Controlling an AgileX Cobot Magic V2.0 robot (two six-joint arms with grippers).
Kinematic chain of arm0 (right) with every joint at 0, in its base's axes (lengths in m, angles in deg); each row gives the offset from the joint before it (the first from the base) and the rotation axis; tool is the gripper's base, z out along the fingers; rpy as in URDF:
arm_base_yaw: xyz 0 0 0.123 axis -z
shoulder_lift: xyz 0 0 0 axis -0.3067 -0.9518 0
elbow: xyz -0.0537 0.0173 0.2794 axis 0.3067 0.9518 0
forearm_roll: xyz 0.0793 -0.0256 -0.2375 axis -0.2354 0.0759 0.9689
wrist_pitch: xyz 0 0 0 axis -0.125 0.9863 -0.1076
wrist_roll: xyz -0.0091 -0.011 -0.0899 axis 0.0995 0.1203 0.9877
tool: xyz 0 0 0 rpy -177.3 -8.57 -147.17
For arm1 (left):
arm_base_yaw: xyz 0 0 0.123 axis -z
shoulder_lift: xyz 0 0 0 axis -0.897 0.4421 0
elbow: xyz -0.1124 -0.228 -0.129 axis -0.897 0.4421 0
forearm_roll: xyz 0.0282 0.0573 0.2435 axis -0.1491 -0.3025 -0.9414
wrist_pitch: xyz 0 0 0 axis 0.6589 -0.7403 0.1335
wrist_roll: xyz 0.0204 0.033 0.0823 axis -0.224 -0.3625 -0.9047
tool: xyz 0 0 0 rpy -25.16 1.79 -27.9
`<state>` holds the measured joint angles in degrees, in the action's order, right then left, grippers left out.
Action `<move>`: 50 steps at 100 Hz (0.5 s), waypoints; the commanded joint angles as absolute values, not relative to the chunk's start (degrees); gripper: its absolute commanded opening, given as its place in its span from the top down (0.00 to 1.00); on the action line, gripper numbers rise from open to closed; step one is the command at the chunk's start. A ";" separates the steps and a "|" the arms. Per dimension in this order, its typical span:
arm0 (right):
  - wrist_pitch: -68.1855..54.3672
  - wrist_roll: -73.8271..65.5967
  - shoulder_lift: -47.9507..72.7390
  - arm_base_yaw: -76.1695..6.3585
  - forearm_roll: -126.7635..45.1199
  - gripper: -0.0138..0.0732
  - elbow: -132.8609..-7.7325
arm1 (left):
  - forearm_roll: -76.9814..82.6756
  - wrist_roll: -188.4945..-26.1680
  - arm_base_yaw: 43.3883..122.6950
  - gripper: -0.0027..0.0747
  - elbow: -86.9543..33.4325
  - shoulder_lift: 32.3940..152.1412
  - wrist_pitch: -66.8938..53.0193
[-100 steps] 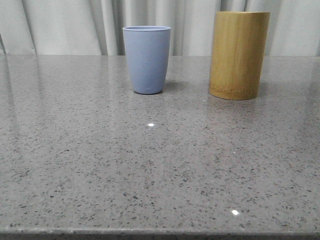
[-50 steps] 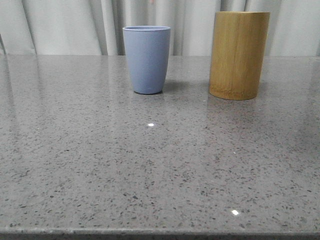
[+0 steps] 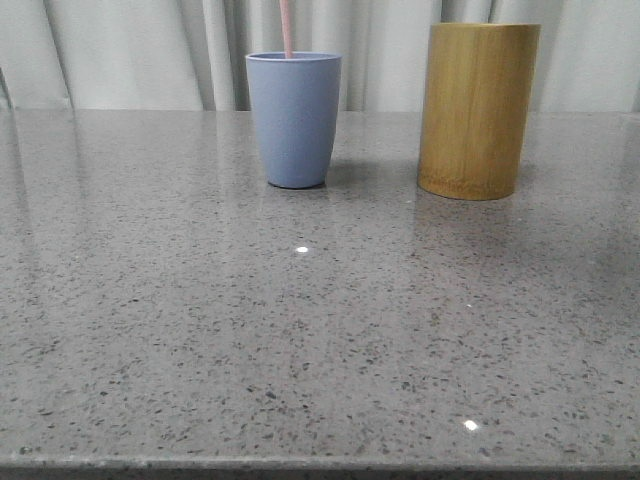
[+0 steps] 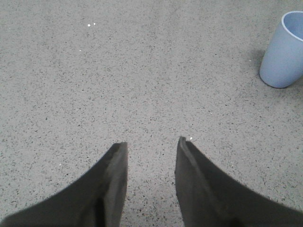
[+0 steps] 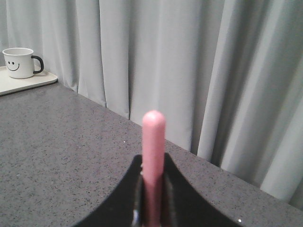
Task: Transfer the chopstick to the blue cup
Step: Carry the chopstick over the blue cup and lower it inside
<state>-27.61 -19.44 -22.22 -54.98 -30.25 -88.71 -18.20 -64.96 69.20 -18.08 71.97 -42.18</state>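
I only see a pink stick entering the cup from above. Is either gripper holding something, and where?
The right gripper pinches the chopstick near its rounded upper end. The left gripper is open, holding nothing.

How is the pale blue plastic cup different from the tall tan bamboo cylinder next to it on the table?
The pale blue plastic cup is shorter and narrower than the tall tan bamboo cylinder. The cup tapers toward its base, while the cylinder's sides run straight. The cup is plain matte blue; the cylinder shows tan wood grain. A thin pink chopstick rises from the cup's rim; nothing shows above the cylinder's. Both stand upright, apart, near the far edge of the grey speckled table.
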 commanded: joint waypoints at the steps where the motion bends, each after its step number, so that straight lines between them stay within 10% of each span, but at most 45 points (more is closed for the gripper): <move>1: -33.15 -19.53 -19.76 -55.02 -29.90 0.96 -90.68 | -17.92 -64.67 69.01 0.65 -19.50 71.90 -38.12; 50: -33.10 -19.53 -19.76 -54.97 -29.90 0.52 -90.68 | -17.92 -64.67 69.01 0.65 -19.50 71.90 -38.23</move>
<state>-27.84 -19.44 -22.32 -54.98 -30.25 -88.71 -18.20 -64.96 69.20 -18.08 71.97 -42.18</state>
